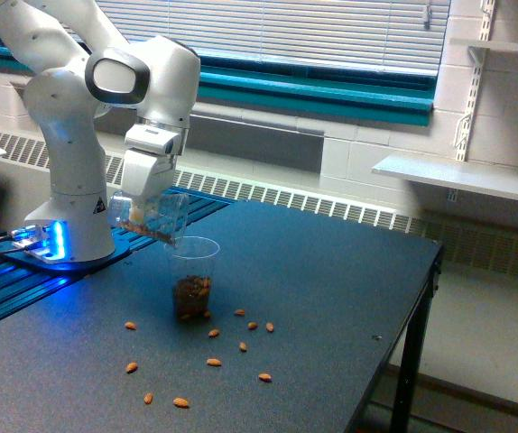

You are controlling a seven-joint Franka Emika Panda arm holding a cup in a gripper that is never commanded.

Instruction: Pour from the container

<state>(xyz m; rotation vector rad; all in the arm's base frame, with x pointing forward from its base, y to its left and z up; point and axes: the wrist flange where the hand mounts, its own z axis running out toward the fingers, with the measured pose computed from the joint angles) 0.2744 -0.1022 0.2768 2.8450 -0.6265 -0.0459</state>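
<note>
The container (pixel 155 219) hangs tipped nearly sideways, mouth just above the rim of the ribbed cup (pixel 192 278) standing on the surface (pixel 331 298) — placed, I judge, so nuts drop inside, though loose almonds (pixel 214 362) lie around. The gripper (pixel 143 209) has its fingers clamped on the container's wall.
</note>
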